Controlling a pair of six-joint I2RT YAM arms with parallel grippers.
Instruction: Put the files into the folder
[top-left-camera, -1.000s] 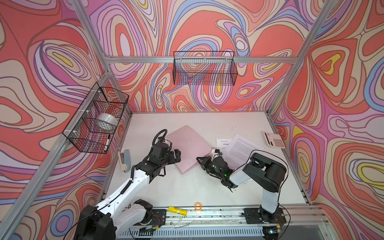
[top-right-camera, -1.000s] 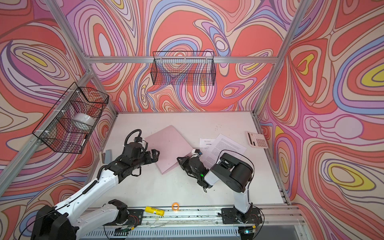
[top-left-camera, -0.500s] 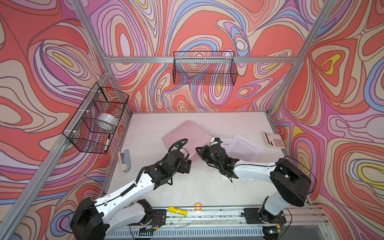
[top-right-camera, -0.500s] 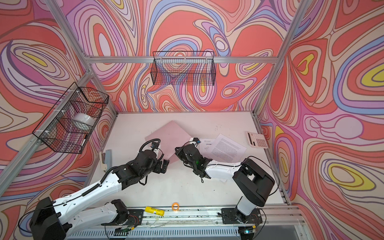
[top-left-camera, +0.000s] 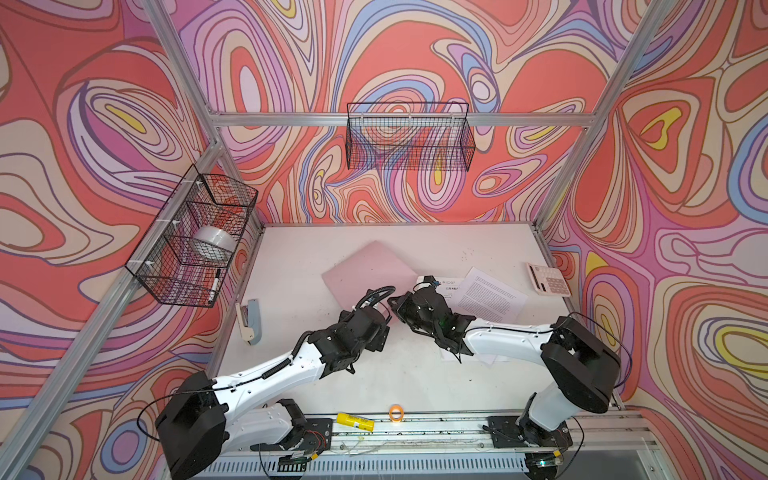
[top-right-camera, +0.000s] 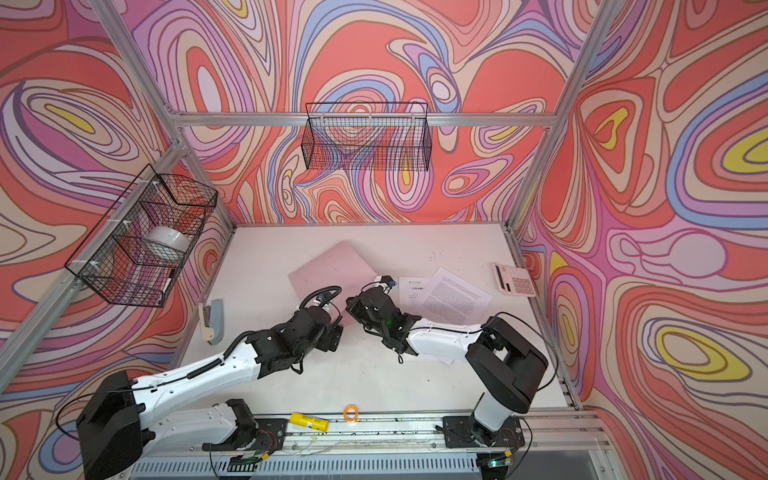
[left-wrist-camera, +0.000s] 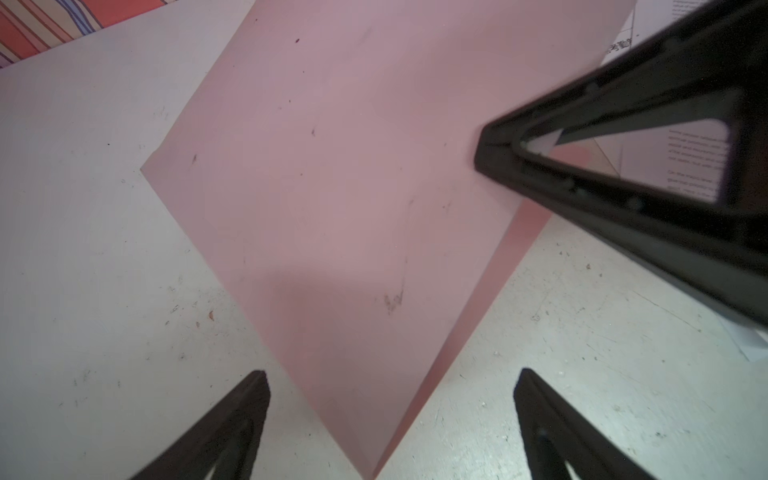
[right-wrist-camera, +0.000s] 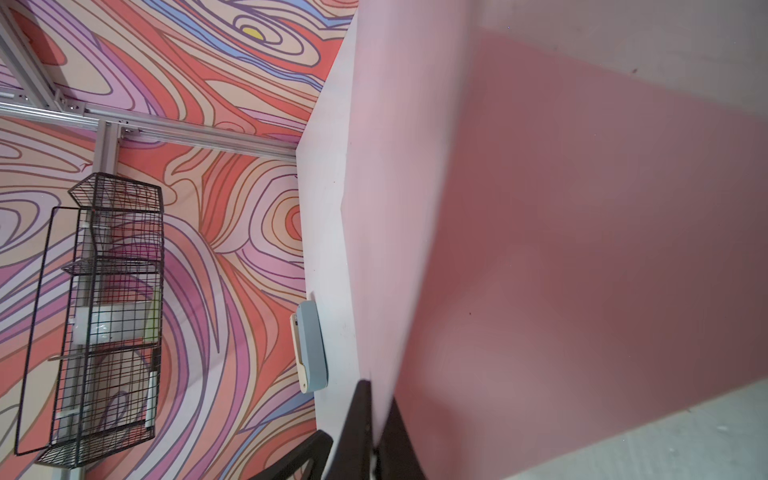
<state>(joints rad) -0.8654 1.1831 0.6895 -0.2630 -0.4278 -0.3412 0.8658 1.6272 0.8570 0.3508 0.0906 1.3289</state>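
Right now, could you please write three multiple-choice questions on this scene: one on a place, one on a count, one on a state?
1. Where do the files lie relative to the folder?
A) inside it
B) beside it on the table
C) under it

2. How many wire baskets hang on the walls?
A) one
B) three
C) two

3. The right gripper is:
A) shut on the folder's lifted cover
B) open above the files
C) holding a sheet

Answers:
1 B: the sheets lie on the table next to it.
2 C: one on the back wall, one on a side wall.
3 A: the right wrist view shows it pinching the raised cover's edge.
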